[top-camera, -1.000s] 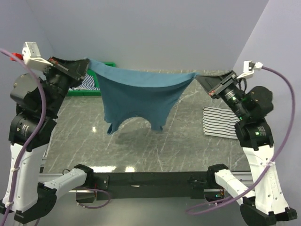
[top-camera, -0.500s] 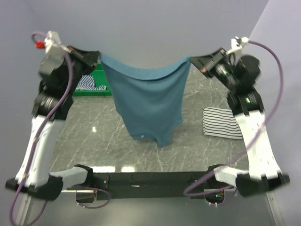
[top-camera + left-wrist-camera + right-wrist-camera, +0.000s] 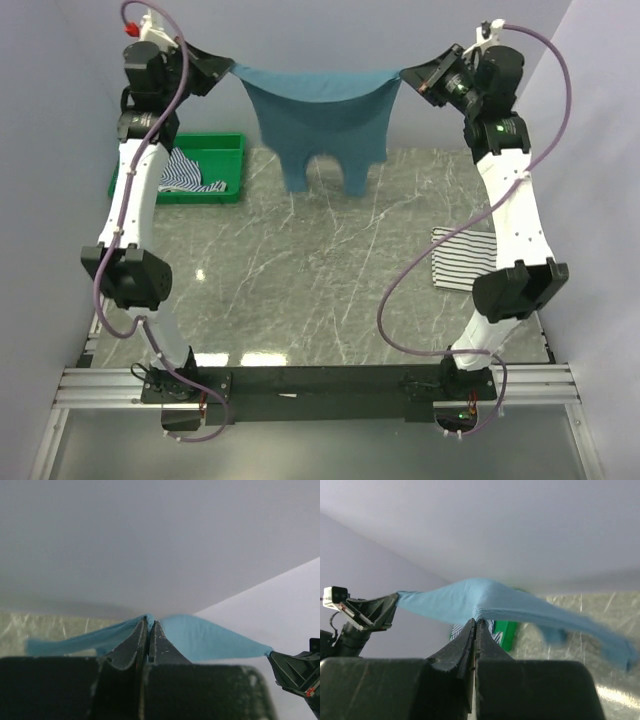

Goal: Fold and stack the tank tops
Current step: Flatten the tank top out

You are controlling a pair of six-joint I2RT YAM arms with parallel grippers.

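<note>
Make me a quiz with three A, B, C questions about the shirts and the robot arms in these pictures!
1. Where is the blue-and-white striped top?
A) on a chair
B) in the green tray
C) on a hook

2. What colour is the hanging tank top?
A) red
B) yellow
C) teal-blue

3. What are the left tool and the right tool doing?
A) shut on the hanging tank top
B) wide open
C) holding a cup

Answers:
1 B: the top view shows the striped cloth lying inside the tray.
2 C: the cloth looks teal-blue in every view.
3 A: each wrist view shows the tool closed with the cloth pinched in it.
</note>
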